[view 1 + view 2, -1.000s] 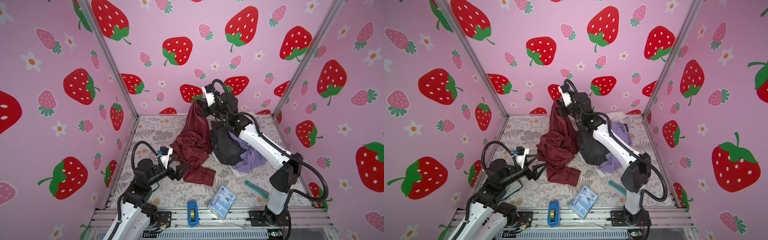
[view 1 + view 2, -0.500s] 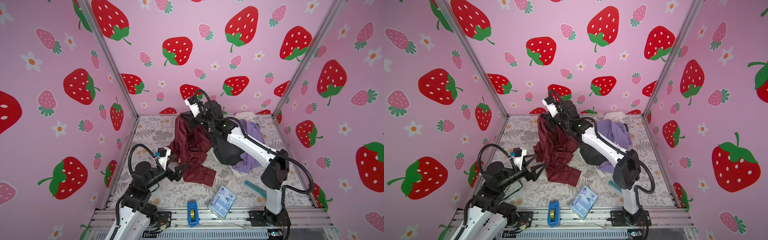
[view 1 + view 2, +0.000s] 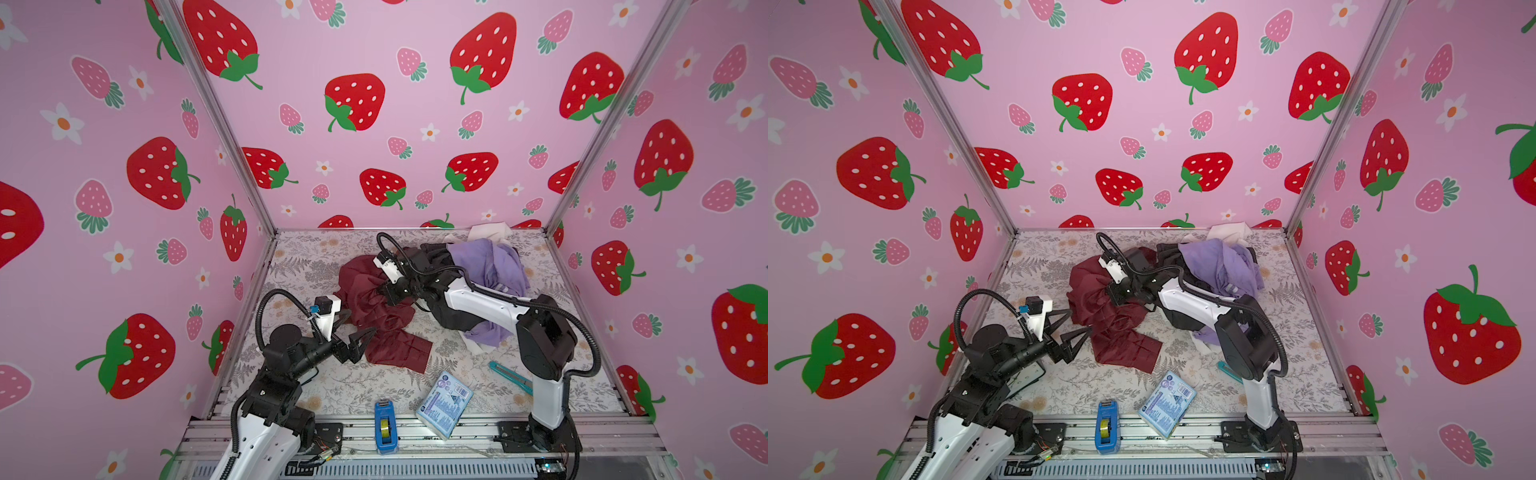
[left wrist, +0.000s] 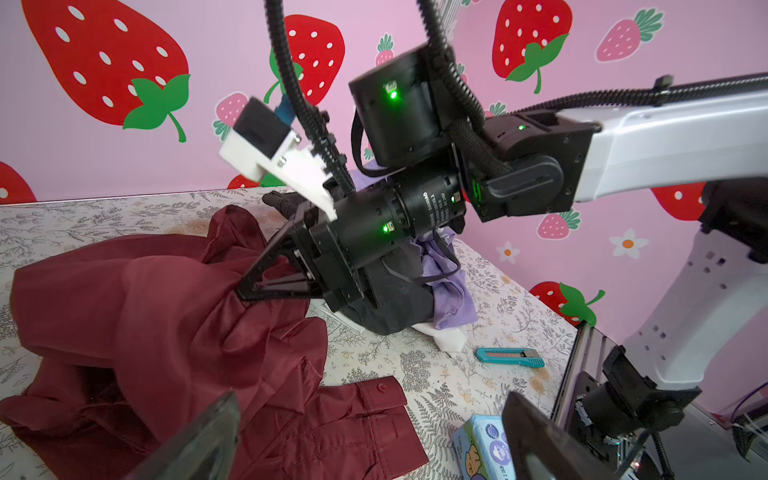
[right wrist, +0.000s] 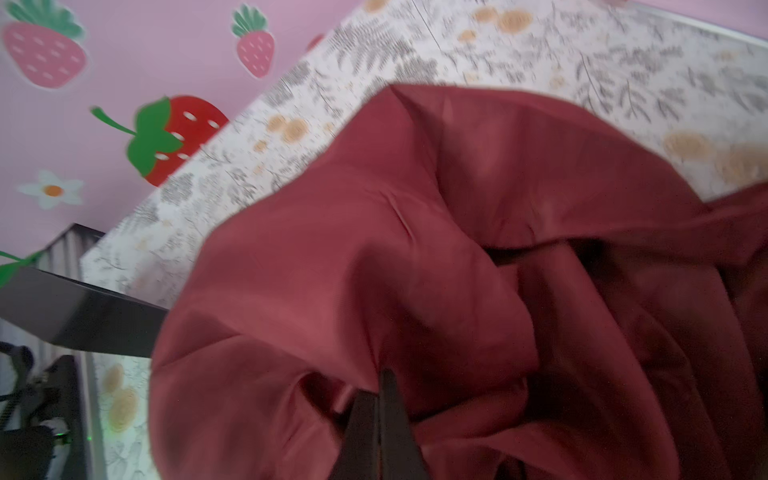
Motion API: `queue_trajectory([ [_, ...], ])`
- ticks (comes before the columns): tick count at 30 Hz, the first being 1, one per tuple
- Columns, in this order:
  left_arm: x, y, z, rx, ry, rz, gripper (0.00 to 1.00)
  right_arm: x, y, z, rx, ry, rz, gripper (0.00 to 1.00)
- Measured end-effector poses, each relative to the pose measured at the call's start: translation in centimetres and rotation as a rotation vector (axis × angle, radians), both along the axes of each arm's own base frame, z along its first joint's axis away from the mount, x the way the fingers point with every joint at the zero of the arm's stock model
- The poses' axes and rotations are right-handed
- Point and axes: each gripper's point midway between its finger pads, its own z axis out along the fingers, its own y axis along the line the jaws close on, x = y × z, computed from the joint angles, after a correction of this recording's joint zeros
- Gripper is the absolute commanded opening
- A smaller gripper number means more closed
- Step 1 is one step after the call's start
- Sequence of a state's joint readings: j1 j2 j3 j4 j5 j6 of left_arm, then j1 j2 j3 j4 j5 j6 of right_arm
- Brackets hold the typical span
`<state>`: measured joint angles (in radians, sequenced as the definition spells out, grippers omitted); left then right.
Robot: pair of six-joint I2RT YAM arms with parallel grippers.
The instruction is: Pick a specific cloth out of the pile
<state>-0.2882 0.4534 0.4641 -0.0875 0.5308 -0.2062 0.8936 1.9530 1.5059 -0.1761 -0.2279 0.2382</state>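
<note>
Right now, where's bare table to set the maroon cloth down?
Barest: back-left corner of the table, behind the cloth. Also the strip right of pile and cutter. Crowded: front edge, with tape and tissue pack; left arm fills front-left.

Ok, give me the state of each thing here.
Pile, heaped, not gripped.
Cloth, crumpled beside pile, one fold pinched.
Right end effector, shut on cloth.
Left end effector, open, empty.
Cutter, lying flat.
Tissue pack, lying flat.
Tape dispenser, at front edge.
</note>
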Motion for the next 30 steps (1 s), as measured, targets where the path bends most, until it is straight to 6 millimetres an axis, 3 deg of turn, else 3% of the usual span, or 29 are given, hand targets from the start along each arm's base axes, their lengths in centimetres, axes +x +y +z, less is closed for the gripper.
queue_trajectory([
  [5, 0.1, 0.0, -0.1, 0.001, 0.004, 0.0, 0.99, 0.7, -2.2, -3.4, -0.137, 0.024, -0.074, 0.0],
  [9, 0.1, 0.0, -0.2, 0.003, 0.01, 0.0, 0.99, 1.3, -3.3, -7.9, -0.226, 0.076, -0.103, 0.02],
  [11, 0.2, 0.0, -0.3, 0.003, 0.011, 0.001, 0.99, 1.4, -3.6, -10.0, -0.253, 0.113, -0.114, 0.29],
  [13, 0.2, 0.0, -0.3, 0.003, 0.011, 0.001, 0.99, 1.5, -3.7, -11.7, -0.266, 0.147, -0.118, 0.4],
  [18, 0.3, 0.0, -0.3, 0.005, 0.013, 0.008, 0.99, 3.5, -1.5, -11.1, -0.195, 0.15, -0.103, 0.42],
  [30, 0.4, 0.1, -0.4, 0.009, 0.015, 0.018, 0.99, 5.0, 5.7, -11.0, -0.039, 0.176, 0.008, 0.38],
])
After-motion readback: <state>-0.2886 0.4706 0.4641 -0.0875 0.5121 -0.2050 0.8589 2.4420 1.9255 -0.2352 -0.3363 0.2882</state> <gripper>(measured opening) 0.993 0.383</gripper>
